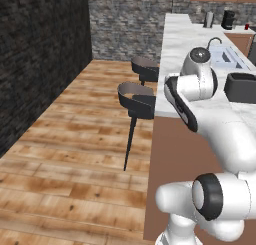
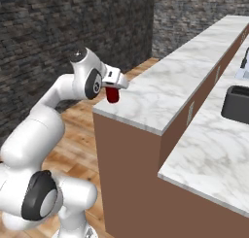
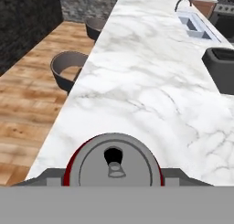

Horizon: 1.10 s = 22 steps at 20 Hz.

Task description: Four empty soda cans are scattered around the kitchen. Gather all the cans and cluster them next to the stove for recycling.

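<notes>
- You are looking at the gripper [image 2: 113, 88] clenching a red soda can [image 2: 112, 94], its silvery top [image 3: 114, 166] facing the hand camera.
- The can is hanging above the near corner of the marble counter [image 2: 170, 86].
- Two bar stools [image 1: 137, 100] are standing beside it.

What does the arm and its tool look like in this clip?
The arm is glossy white with rounded, bulbous segments and dark grey to black rings and caps at its joints. A black strip runs along one link. The tool has a small white body. No cables are visible.
</notes>
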Tool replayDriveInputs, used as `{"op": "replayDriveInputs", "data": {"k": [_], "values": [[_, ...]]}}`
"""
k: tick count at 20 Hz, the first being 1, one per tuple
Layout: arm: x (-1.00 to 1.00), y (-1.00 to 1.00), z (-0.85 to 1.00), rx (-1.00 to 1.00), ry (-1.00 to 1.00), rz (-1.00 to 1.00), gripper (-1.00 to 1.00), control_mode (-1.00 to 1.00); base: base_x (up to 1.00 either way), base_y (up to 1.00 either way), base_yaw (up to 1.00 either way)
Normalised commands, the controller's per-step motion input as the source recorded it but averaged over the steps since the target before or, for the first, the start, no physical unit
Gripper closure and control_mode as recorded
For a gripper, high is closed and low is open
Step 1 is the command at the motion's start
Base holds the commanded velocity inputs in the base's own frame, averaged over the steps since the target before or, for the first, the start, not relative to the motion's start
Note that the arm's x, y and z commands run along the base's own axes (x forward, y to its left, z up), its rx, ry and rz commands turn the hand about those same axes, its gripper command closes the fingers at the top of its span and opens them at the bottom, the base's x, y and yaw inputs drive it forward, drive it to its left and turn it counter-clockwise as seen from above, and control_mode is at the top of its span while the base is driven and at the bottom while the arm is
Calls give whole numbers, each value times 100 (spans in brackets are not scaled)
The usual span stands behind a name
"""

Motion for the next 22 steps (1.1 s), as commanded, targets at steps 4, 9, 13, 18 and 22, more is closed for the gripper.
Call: {"op": "replayDriveInputs", "data": {"k": [4,9,13,18,22], "values": [[-68,22,47,0,0,0,100,-100,0,0,0],[-66,15,21,0,0,0,100,-100,0,0,0],[-68,12,-7,0,0,2,100,-100,0,0,0],[-67,7,-28,0,0,9,100,-100,0,0,0],[-50,4,-19,0,0,9,100,-100,0,0,0]]}}
